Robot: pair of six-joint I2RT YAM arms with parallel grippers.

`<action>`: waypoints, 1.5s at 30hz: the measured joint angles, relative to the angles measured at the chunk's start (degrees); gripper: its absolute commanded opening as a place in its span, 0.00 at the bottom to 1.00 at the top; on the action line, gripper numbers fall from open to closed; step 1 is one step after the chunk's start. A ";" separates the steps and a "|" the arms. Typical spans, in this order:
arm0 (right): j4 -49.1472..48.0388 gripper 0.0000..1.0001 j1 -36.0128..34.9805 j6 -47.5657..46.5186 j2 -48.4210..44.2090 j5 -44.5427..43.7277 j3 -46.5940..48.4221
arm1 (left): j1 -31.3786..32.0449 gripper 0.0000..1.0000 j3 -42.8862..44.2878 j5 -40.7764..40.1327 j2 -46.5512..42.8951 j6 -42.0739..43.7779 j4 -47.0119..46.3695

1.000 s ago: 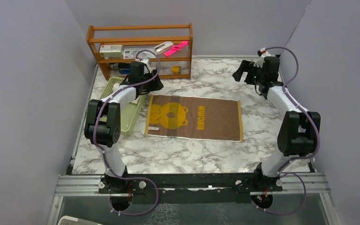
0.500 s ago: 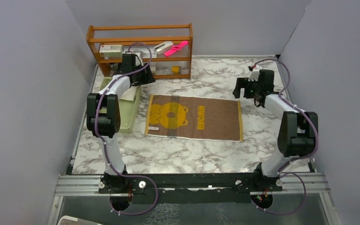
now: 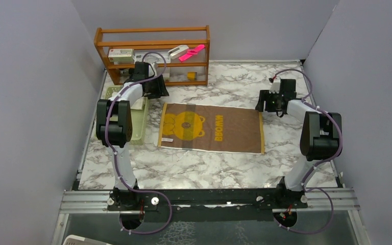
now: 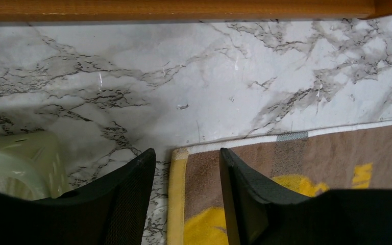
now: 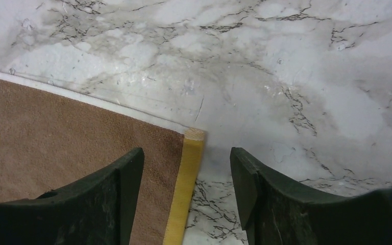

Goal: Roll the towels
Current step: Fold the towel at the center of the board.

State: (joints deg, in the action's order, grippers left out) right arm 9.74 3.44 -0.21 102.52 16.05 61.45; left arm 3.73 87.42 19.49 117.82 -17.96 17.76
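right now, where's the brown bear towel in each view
Top external: the towel lies flat mid-table, between the two arms.
Left wrist: lower right; its far left corner shows between the fingers of the open left gripper.
Right wrist: lower left; its far right corner shows between the fingers of the open right gripper.
Shared landmark: the marble table around it.

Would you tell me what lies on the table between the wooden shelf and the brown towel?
Nothing: only bare marble tabletop, shown in the left wrist view.
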 measured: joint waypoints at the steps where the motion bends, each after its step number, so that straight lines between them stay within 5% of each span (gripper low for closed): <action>1: 0.13 0.61 0.00 0.13 0.13 0.13 0.00 | 0.00 0.51 0.00 0.00 0.00 0.04 0.13; 14: 1.73 0.43 -1.44 -0.24 3.15 -4.00 0.87 | 1.36 0.49 -1.25 -0.09 0.00 0.17 0.85; 24: 3.69 0.41 -5.33 -1.68 4.00 -14.82 2.75 | 1.62 0.49 -1.25 -0.24 0.00 0.61 0.94; 33: 3.85 0.18 -9.86 -2.82 5.70 -25.62 4.83 | 1.62 0.49 -1.25 -0.24 0.00 0.79 1.27; 36: 3.56 0.01 -9.25 -2.19 5.81 -25.77 4.83 | 1.62 0.49 -1.25 -0.24 0.00 0.98 1.36; 45: 3.54 0.01 -3.19 -0.61 8.04 -23.87 7.89 | 1.62 0.49 0.22 0.94 2.49 2.03 1.64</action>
State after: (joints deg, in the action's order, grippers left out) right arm 13.28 0.25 -0.82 110.56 -7.81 69.34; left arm 5.34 87.64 20.43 120.31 -15.92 19.40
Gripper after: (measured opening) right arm 0.014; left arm 0.494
